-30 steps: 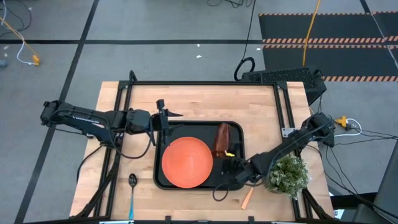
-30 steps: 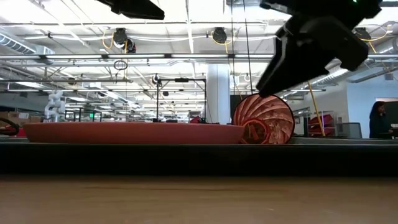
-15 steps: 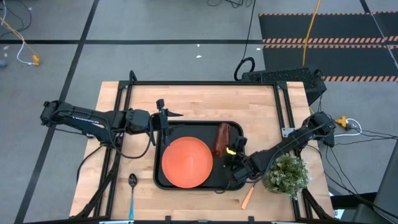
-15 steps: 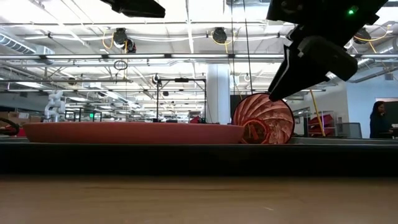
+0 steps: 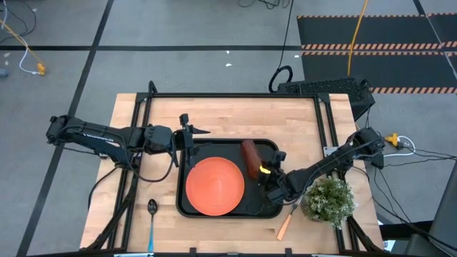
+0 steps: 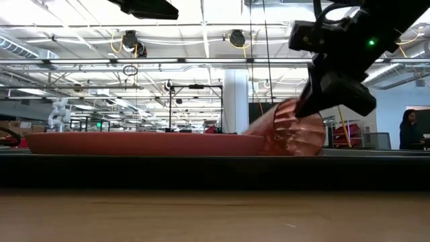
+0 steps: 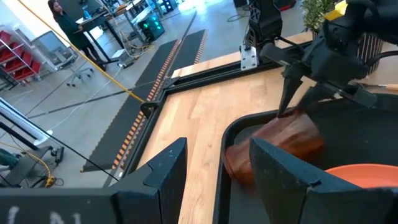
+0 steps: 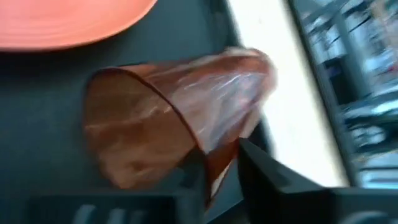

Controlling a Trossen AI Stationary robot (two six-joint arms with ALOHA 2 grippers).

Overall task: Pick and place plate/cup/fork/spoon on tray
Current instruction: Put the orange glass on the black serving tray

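The small translucent orange ribbed cup (image 5: 250, 157) lay tipped on its side inside the large black rectangular tray (image 5: 187, 203), just beside the round flat orange plate (image 5: 215, 185), and the right gripper (image 8: 219, 163) had its two dark fingers (image 8: 267, 171) nipped on the cup's rim, one inside the mouth and one outside. The left gripper (image 7: 214, 168) hovered over the tray's far left corner with its fingers apart and holding nothing, the cup lying beyond them.

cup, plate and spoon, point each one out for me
cup (image 5: 250, 158), high view, on its ribbed side
plate (image 5: 215, 185), high view, on its flat middle
spoon (image 5: 151, 227), high view, on its blue handle
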